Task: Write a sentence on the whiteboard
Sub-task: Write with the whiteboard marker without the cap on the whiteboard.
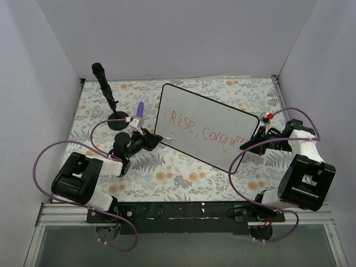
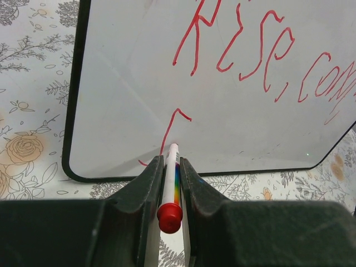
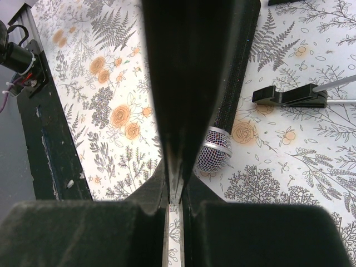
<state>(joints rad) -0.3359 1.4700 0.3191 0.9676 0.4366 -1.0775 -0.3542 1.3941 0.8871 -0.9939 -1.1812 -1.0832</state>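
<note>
Left fingers (image 2: 147, 186) pinching a red-ended marker (image 2: 173, 177), its tip on the whiteboard (image 2: 139, 83).
From above, the whiteboard lies skewed at the centre of the floral worktop (image 1: 178, 175). Its red sentence (image 1: 207, 132) reads roughly "Rise, conquer", and a first stroke of a second row sits at the marker's tip, near the board's lower left edge. The right fingers (image 3: 153, 194) are clamped on the board's rim at its right side.

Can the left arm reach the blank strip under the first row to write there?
Probably yes: the left gripper holds the marker with its tip on the whiteboard at that strip's start, and nothing lies on the strip.
</note>
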